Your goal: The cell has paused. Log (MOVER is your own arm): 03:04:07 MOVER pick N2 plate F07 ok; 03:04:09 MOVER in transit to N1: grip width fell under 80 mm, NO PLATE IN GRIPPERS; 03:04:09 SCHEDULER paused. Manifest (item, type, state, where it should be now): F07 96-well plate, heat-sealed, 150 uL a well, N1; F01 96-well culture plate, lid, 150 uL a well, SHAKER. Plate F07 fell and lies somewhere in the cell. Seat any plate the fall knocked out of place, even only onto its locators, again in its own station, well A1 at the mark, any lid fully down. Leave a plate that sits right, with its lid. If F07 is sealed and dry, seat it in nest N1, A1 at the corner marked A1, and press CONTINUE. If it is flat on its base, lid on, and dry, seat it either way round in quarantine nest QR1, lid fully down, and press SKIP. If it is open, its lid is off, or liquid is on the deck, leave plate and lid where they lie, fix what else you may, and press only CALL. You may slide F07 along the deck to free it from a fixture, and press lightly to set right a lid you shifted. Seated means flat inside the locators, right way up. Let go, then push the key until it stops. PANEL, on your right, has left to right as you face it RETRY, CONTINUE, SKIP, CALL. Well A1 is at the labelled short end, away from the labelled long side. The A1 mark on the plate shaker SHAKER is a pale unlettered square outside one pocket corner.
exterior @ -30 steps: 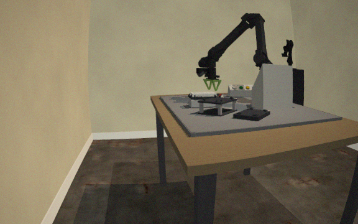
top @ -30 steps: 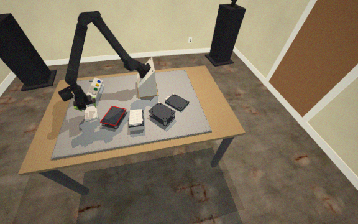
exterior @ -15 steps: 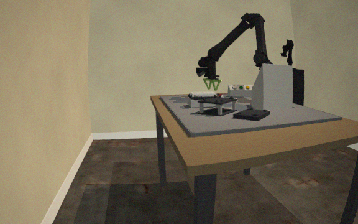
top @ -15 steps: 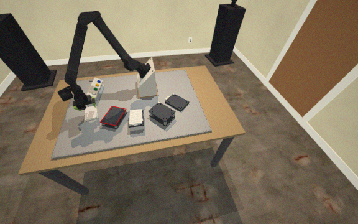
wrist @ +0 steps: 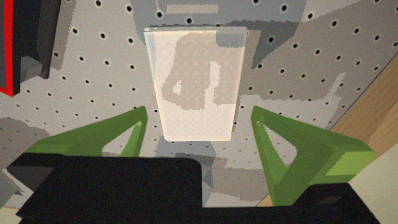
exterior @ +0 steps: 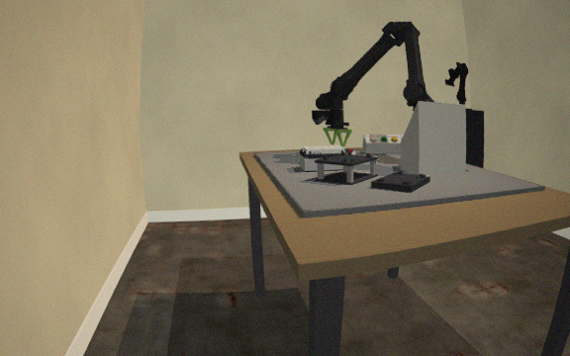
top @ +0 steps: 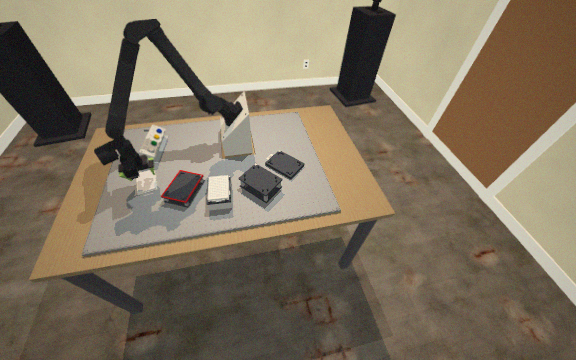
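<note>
My pincer (wrist: 197,132) hung with its green fingers spread wide and empty, straddling the pale sealed plate (wrist: 196,82) at upper centre of the wrist view so I could grip its long sides. That plate lay flat on the perforated deck (wrist: 310,75), right of the red-rimmed nest (top: 182,186) at far left.

Wooden table (top: 358,200) carries a grey (perforated) deck mat (top: 298,150).
</note>
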`<state>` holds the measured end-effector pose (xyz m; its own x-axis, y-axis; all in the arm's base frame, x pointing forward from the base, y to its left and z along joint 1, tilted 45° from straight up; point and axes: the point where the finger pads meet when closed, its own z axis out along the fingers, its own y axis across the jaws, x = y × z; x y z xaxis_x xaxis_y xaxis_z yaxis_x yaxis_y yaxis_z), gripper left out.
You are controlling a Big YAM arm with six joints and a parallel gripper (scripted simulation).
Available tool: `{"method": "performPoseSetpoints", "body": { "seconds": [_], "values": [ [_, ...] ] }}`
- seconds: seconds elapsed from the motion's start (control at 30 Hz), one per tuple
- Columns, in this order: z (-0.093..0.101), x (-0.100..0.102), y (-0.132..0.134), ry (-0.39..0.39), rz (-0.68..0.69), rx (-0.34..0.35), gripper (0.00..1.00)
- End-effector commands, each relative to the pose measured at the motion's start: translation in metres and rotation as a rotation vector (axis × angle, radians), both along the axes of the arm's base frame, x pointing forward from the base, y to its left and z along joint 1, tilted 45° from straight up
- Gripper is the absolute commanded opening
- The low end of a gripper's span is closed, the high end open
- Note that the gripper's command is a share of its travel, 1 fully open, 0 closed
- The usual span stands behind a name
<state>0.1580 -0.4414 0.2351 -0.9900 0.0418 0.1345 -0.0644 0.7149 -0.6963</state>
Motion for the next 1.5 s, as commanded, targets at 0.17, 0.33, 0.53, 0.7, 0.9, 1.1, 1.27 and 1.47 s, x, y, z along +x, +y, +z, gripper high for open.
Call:
{"method": "performPoseSetpoints", "body": {
  "seconds": [0.17,0.33,0.53,0.7,0.9,1.1,1.27,1.47],
  "values": [
    [-0.009,-0.003,-0.010,0.007,0.007,0.001,1.00],
    [-0.014,-0.004,-0.014,0.007,0.007,0.001,1.00],
    [-0.010,-0.001,-0.017,0.000,0.014,-0.013,1.00],
    [-0.023,-0.006,-0.022,0.008,0.007,0.001,1.00],
    [-0.028,-0.007,-0.028,0.008,0.007,0.001,1.00],
    [-0.013,0.000,-0.028,-0.009,0.012,-0.024,1.00],
    [-0.017,-0.003,-0.022,0.001,0.020,-0.016,1.00],
    [-0.020,-0.002,-0.022,0.002,0.021,-0.014,1.00]
  ]
}}
